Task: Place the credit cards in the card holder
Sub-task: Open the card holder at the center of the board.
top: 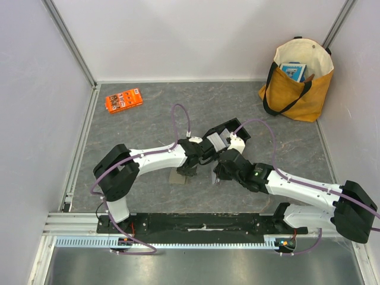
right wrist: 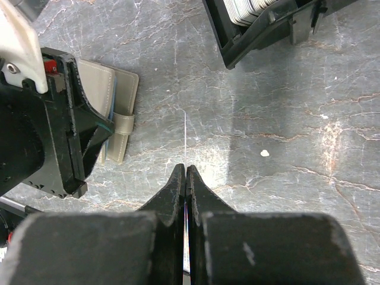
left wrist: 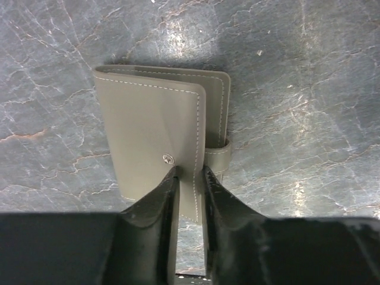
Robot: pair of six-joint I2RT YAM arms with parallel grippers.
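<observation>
Your left gripper [left wrist: 190, 178] has its jaws pinched on the front cover edge of the card holder [left wrist: 154, 130], which lies on the grey surface [left wrist: 309, 89]. Your right gripper [right wrist: 186, 169] is closed on a credit card [right wrist: 184, 138], held edge-on just beside the card holder.

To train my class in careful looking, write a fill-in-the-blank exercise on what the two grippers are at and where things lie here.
1. The right gripper is shut on a thin ___ held edge-on.
2. The fingers of the left gripper stand either side of the cover edge of the taupe ___.
3. A stack of cards stands in the black ___.
4. The orange packet lies near the far ___ corner of the table.
Missing words: credit card; card holder; tray; left.
</observation>
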